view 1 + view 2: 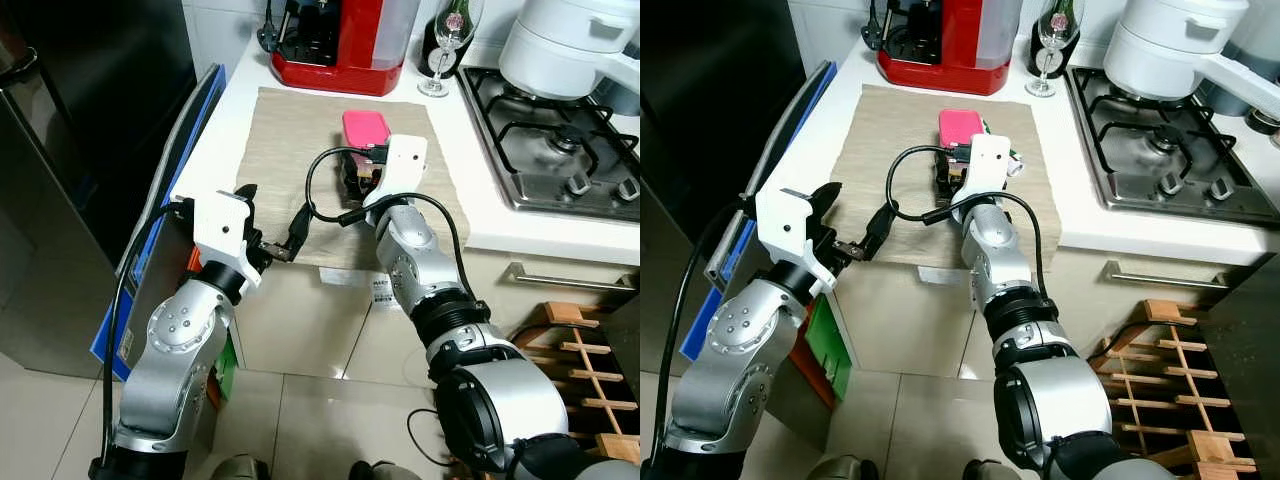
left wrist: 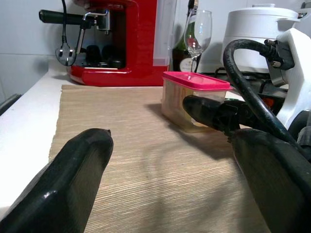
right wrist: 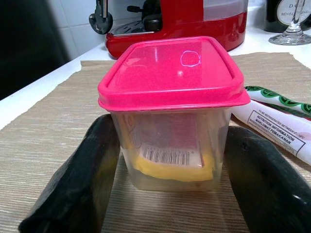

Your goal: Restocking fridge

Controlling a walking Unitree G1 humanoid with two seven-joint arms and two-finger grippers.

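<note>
Readable print: the white tube (image 3: 282,130) beside the tub carries "NUTRITION INFORMATION" w/ "MAKLUMAT PEMAKANAN" under it, plus a green-and-white pattern along its upper side; the tub (image 3: 171,111) has a barcode sticker on its clear wall, digits not legible; a bottle (image 3: 284,12) at the back shows a large "D" on its label, rest cut off.

Counts: 1 tub, clear w/ pink lid, something yellow inside at the bottom; 1 tube; 1 red coffee machine (image 1: 340,40); 1 wine glass (image 1: 452,40); 1 bottle; 1 white pot (image 1: 565,45) on the gas hob (image 1: 560,140); 1 beige mat (image 1: 290,150); 1 wooden rack (image 1: 585,350) low at the robot's right.

Tub stands upright on the mat, on the white counter (image 1: 225,110), tube just beside it on the robot's right; dark fridge (image 1: 70,150) at the robot's left.

Right gripper (image 3: 170,184) is over the mat at the tub; fingers (image 3: 73,184) open wide, one each side of the tub; close to its walls, can't tell if touching.

Left gripper (image 2: 170,179) at the near edge of the mat, well apart from the tub; fingers (image 2: 68,184) spread wide, holding nothing.
</note>
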